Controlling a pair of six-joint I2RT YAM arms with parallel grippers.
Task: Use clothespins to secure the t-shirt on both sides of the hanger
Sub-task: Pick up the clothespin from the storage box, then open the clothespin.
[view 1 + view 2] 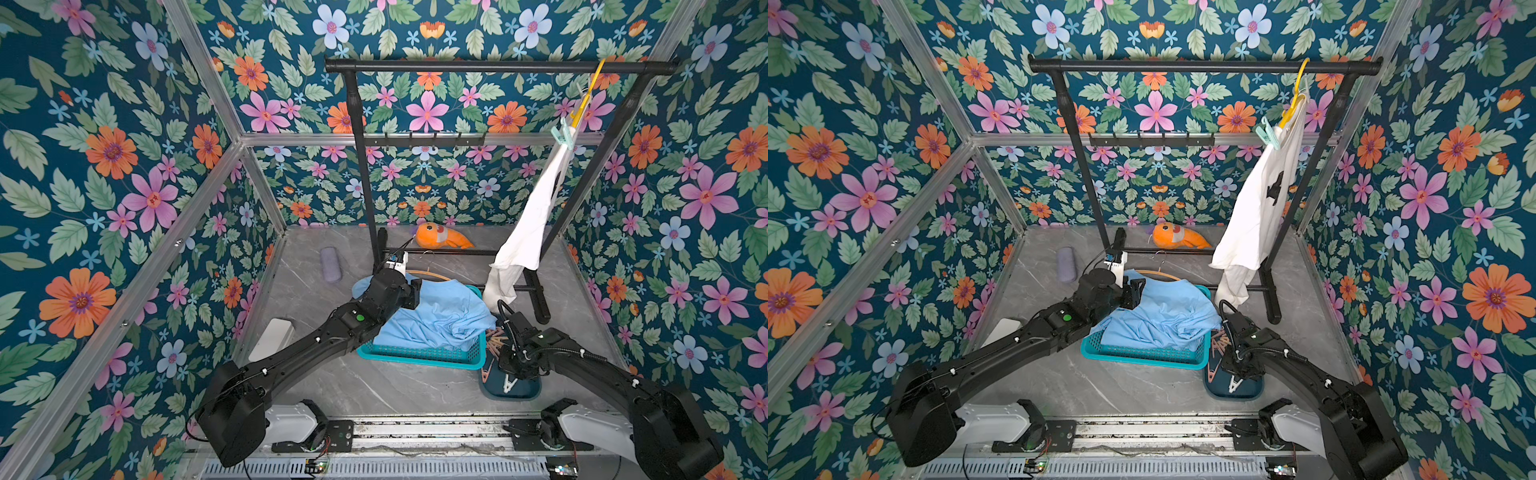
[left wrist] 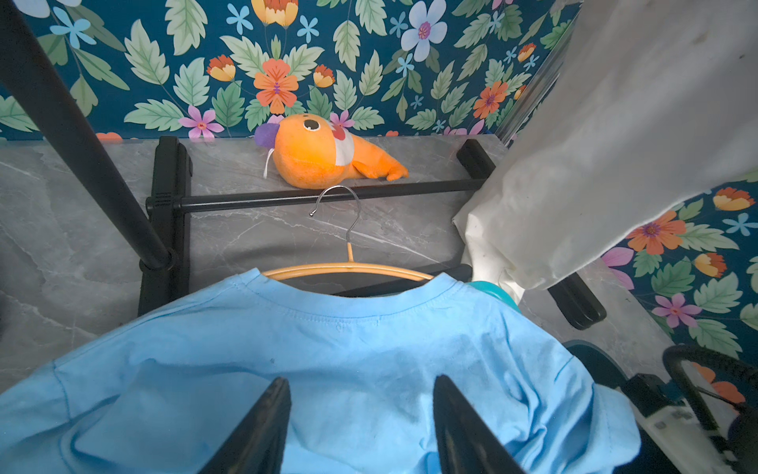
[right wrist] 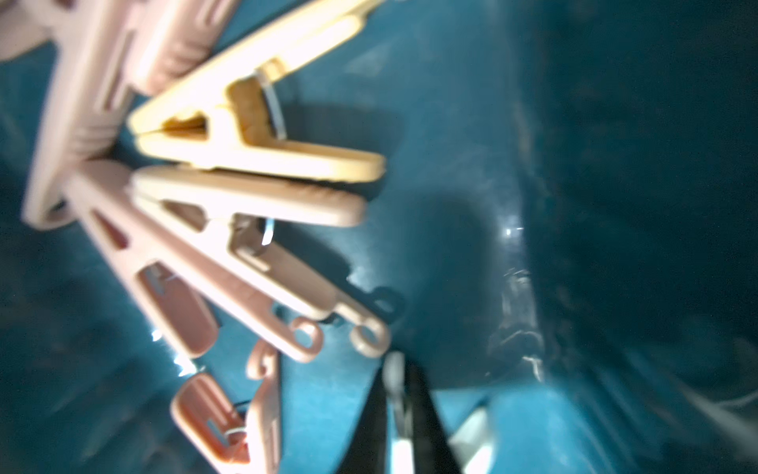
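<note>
While a black metal clothes rack carries a white t-shirt far right, the light-blue t-shirt on its tan hanger drapes the teal plastic basket under the released left end effector. Near right, the right end effector clenches a white clothespin in a dark-teal tray of pink clothespins.

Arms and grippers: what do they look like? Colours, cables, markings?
Left arm and right arm: matte black, chunky links on white base housings, small white clips along them. Green dot on the left forearm; black cable loop at the right wrist. Left gripper and right gripper: black tapered fingers.
</note>
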